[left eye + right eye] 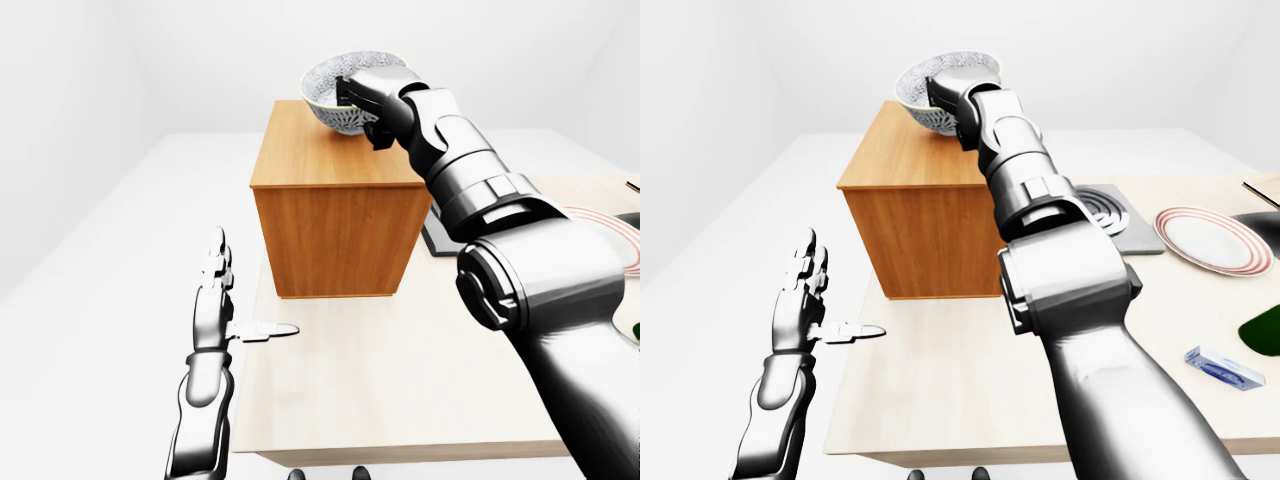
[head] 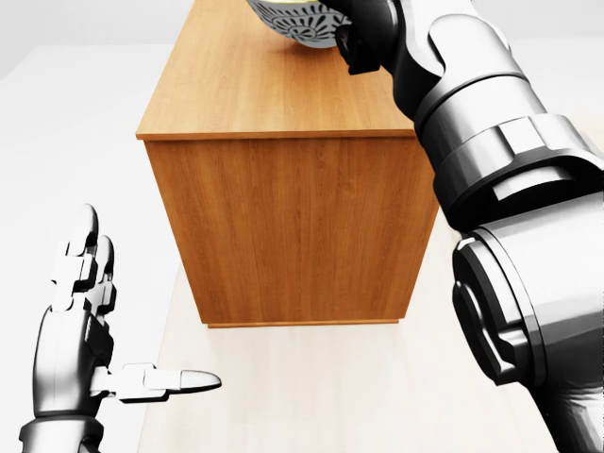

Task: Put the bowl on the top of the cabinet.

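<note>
The bowl [image 1: 335,95] is a rigid, round vessel with a pale patterned outer wall. It reads as ceramic — judged stiff, moderately heavy for its bulk, smooth-surfaced and liable to chip or crack if dropped. The rim and the wall just under it are the natural hold; a smooth wall offers little friction, so a pinch over the rim is judged safer than a squeeze on the sides.

Orientation: the mouth faces up, tilted slightly away from the hand. The bowl is round, so it has no long axis in plan; its axis of symmetry stands near vertical.

The right hand [image 1: 368,98] has its fingers closed over the near side of the bowl at the rim and wall. The bowl lies just beyond the fingers, toward the left of the eye views. Below the hand and bowl is the cabinet [image 1: 335,205]; the bowl is over the far part of its top. Whether the base touches the wood or hangs just above it cannot be told.

The left hand [image 2: 80,326] is well apart — low and to the left of the cabinet, beside the table [image 1: 380,390]. Its fingers are extended, thumb out sideways, and it holds nothing.
</note>
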Motion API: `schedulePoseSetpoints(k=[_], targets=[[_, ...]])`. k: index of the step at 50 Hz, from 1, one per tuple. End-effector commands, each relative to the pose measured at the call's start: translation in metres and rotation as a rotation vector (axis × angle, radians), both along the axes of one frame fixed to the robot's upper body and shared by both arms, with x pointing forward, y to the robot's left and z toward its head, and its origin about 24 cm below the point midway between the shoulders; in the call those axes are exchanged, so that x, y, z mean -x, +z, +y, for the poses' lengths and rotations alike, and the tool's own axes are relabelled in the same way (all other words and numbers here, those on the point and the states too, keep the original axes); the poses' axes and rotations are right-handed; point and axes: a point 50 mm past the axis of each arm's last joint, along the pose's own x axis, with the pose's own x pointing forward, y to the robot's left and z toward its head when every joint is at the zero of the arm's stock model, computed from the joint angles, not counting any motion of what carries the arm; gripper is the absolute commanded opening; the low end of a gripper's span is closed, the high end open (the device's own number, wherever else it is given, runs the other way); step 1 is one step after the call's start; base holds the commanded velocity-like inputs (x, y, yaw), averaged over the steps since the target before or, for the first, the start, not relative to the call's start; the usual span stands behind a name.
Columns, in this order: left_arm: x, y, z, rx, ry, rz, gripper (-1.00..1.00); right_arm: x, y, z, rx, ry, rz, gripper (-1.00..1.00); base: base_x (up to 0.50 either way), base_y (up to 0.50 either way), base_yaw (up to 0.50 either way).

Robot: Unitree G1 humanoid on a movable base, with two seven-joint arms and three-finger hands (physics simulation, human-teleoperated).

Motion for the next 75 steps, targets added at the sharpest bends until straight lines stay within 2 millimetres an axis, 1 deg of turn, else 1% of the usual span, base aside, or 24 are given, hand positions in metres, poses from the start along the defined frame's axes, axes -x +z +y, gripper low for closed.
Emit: schedulePoseSetpoints(k=[1, 10, 19, 20, 21, 26, 33, 34, 37, 38, 41, 42, 44, 49, 51, 55, 59, 60, 63, 64, 70, 75], targets=[[0.0, 0.0, 0.0, -0.002, -0.007, -0.001, 1.0, -0.001, -0.005, -0.001, 0.047, -0.012, -0.023, -1.0, 0.0, 0.0, 0.0], [0.001, -0.001, -0.001, -0.002, -0.01, 0.007, 1.0, -0.002, -0.013, -0.001, 0.049, -0.01, -0.007, -1.0, 0.0, 0.0, 0.0], [-0.003, -0.005, 0.001, 0.0, -0.002, 0.022, 1.0, -0.002, -0.011, -0.001, 0.05, -0.011, -0.016, -1.0, 0.0, 0.0, 0.0], [-0.003, -0.005, 0.001, 0.0, -0.001, 0.023, 1.0, -0.002, -0.011, -0.001, 0.049, -0.011, -0.013, -0.51, 0.0, 0.0, 0.0], [-0.003, -0.006, 0.001, 0.001, 0.001, 0.025, 1.0, -0.002, -0.011, -0.001, 0.054, -0.012, -0.014, 0.99, 0.0, 0.0, 0.0], [-0.003, -0.004, 0.001, 0.002, 0.004, 0.019, 1.0, -0.002, -0.009, -0.002, 0.048, -0.013, -0.009, 1.0, 0.0, 0.0, 0.0], [-0.004, -0.004, 0.002, 0.003, 0.008, 0.018, 1.0, 0.0, 0.006, -0.004, 0.033, -0.018, -0.029, 1.0, 0.0, 0.0, 0.0], [-0.003, -0.004, 0.002, 0.003, 0.007, 0.018, 1.0, 0.001, 0.012, -0.006, 0.03, -0.021, -0.039, 1.0, 0.0, 0.0, 0.0], [-0.003, -0.004, 0.002, 0.002, 0.004, 0.019, 1.0, 0.003, 0.023, -0.008, 0.017, -0.025, -0.056, 1.0, 0.0, 0.0, 0.0], [-0.003, -0.004, 0.002, 0.003, 0.003, 0.019, 1.0, 0.005, 0.032, -0.011, 0.006, -0.029, -0.075, 1.0, 0.0, 0.0, 0.0], [-0.003, -0.004, 0.002, 0.002, 0.004, 0.018, 1.0, 0.009, 0.047, -0.015, 0.0, -0.039, -0.106, 1.0, 0.0, 0.0, 0.0], [-0.003, -0.004, 0.001, 0.002, 0.002, 0.018, 1.0, 0.011, 0.057, -0.018, -0.007, -0.045, -0.122, 1.0, 0.0, 0.0, 0.0], [-0.003, -0.004, 0.001, 0.002, -0.001, 0.02, 1.0, 0.014, 0.067, -0.021, -0.008, -0.053, -0.14, 1.0, 0.0, 0.0, 0.0], [-0.003, -0.005, 0.001, 0.002, -0.002, 0.02, 1.0, 0.02, 0.085, -0.029, -0.012, -0.072, -0.176, 1.0, 0.0, 0.0, 0.0], [0.0, -0.003, 0.0, 0.001, -0.005, 0.013, 1.0, 0.025, 0.097, -0.034, -0.015, -0.086, -0.199, 1.0, 0.0, 0.0, 0.0], [0.001, -0.001, -0.001, 0.002, -0.005, 0.005, 1.0, 0.031, 0.112, -0.042, -0.013, -0.109, -0.231, 1.0, 0.0, 0.0, 0.0], [0.001, -0.002, -0.001, 0.001, -0.007, 0.009, 1.0, 0.042, 0.136, -0.055, -0.018, -0.143, -0.285, 1.0, 0.0, 0.0, 0.0], [0.0, -0.002, -0.001, 0.001, -0.008, 0.008, 1.0, 0.048, 0.146, -0.061, -0.021, -0.156, -0.308, 1.0, 0.0, 0.0, 0.0], [0.0, -0.001, -0.002, 0.0, -0.009, 0.005, 1.0, 0.057, 0.16, -0.069, -0.023, -0.18, -0.345, 1.0, 0.0, 0.0, 0.0], [-0.001, -0.001, -0.002, 0.0, -0.011, 0.004, 1.0, 0.063, 0.169, -0.074, -0.021, -0.196, -0.367, 1.0, 0.0, 0.0, 0.0], [-0.001, 0.0, -0.002, 0.002, -0.015, 0.002, 1.0, 0.079, 0.19, -0.089, -0.025, -0.24, -0.422, 1.0, 0.0, 0.0, 0.0], [-0.002, -0.002, -0.002, 0.003, -0.017, 0.009, 1.0, 0.083, 0.193, -0.102, -0.021, -0.28, -0.434, 1.0, 0.0, 0.0, 0.0]])
